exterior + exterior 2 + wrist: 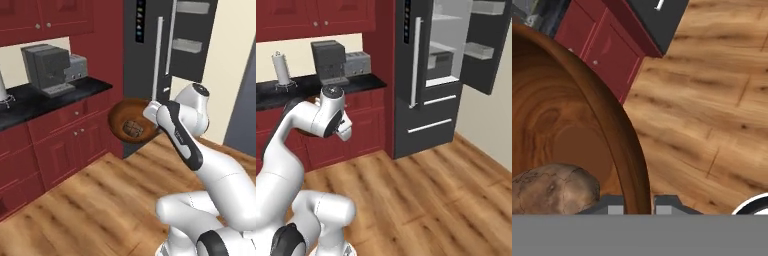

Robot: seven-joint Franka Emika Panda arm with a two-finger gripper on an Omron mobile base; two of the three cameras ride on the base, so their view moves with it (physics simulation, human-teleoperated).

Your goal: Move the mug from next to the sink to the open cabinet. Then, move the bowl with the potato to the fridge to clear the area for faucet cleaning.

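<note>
The reddish-brown wooden bowl (125, 120) hangs tilted in the air over the wood floor, in front of the red cabinets and left of the fridge (165, 45). The brown potato (133, 128) lies inside it, and shows close up in the hand view as a patchy potato (554, 189) against the bowl wall (572, 115). My gripper (638, 208) is shut on the bowl's rim, one finger inside and one outside. The fridge (428, 75) stands open, showing pale shelves and bar-handled drawers. The mug, sink, faucet and open cabinet are out of view.
A black counter (30, 102) carries a coffee machine (47, 67) and a toaster (76, 67); red drawer fronts (65, 140) stand below. The open fridge door (483, 47) swings out at right. Wood floor (431, 190) lies open before the fridge.
</note>
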